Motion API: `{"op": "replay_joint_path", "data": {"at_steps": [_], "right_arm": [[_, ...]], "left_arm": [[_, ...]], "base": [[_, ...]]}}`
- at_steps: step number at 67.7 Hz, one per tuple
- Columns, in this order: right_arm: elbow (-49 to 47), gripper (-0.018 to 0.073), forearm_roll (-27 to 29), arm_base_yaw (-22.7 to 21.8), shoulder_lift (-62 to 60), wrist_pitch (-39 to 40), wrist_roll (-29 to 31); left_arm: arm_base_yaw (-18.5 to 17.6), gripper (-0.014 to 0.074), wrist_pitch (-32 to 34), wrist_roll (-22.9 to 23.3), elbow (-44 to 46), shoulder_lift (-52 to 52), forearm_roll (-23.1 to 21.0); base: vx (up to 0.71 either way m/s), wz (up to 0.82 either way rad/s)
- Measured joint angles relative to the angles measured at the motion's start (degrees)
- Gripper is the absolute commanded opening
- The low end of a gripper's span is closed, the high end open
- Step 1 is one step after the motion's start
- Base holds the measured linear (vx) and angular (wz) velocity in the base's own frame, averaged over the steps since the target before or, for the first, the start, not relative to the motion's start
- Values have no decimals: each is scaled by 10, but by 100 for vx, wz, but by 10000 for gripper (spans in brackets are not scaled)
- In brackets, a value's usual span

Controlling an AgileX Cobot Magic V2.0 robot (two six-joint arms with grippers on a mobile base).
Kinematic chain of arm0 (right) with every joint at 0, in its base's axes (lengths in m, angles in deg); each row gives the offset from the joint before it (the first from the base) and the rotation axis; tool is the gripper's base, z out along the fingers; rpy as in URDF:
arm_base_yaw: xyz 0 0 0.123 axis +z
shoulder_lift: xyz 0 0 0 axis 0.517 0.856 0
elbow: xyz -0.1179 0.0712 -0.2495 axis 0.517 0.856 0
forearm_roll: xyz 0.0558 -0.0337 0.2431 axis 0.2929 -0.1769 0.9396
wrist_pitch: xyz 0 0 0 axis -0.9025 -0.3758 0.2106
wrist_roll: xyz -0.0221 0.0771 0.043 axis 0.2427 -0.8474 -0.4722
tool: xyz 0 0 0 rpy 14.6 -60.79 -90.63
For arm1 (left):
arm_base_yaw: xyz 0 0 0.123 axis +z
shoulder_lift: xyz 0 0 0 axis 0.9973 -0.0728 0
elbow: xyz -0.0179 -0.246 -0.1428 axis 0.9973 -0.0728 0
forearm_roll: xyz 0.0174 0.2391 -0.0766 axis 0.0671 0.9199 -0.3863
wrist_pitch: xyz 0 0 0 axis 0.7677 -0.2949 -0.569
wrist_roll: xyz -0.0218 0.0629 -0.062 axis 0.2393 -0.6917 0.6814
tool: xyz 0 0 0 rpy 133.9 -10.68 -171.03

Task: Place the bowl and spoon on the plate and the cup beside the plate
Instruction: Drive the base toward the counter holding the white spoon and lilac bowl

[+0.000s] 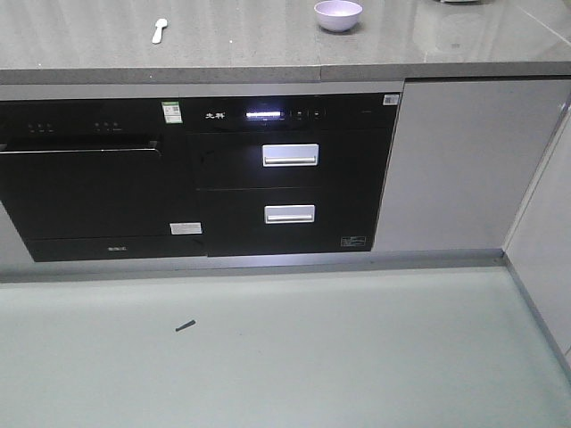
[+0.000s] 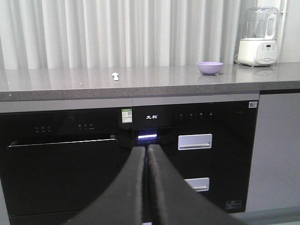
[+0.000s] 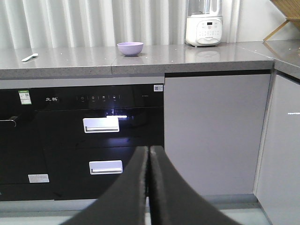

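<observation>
Left wrist view: my left pincer (image 2: pixel 146 149) and right pincer (image 3: pixel 149 148) pressed together, empty, nothing reached yet; bowl (image 2: pixel 210 68), spoon (image 2: pixel 115 76) above, ahead on table (image 2: pixel 56 85).

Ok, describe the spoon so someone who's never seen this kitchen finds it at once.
Start at the grey countertop. The spoon lies flat on it above the left black appliance, well left of the lilac bowl. It is small, pale and elongated; the bowl is round and purple.

table (image 1: pixel 250 53): grey speckled stone | below: black glass-front appliance (image 1: pixel 89 192), two silver-handled drawers (image 1: pixel 290 183), lit display strip (image 1: pixel 264 114), pale grey cabinet door (image 1: pixel 455 160) | floor (image 1: pixel 285 366): pale green-grey | back: white pleated curtain (image 2: pixel 117 33), white blender (image 2: pixel 258 40)
</observation>
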Motion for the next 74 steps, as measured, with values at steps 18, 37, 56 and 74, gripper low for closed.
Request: {"op": "replay_joint_path", "data": {"at_steps": [18, 37, 56, 74], "right_arm": [[0, -11, 0, 0, 0, 0, 0], [0, -11, 0, 0, 0, 0, 0], [0, -11, 0, 0, 0, 0, 0], [0, -11, 0, 0, 0, 0, 0]], "left_arm": [[0, -6, 0, 0, 0, 0, 0], [0, -6, 0, 0, 0, 0, 0], [0, -6, 0, 0, 0, 0, 0], [0, -6, 0, 0, 0, 0, 0]], "base": [[18, 4], [20, 3], [20, 0], [19, -4]]}}
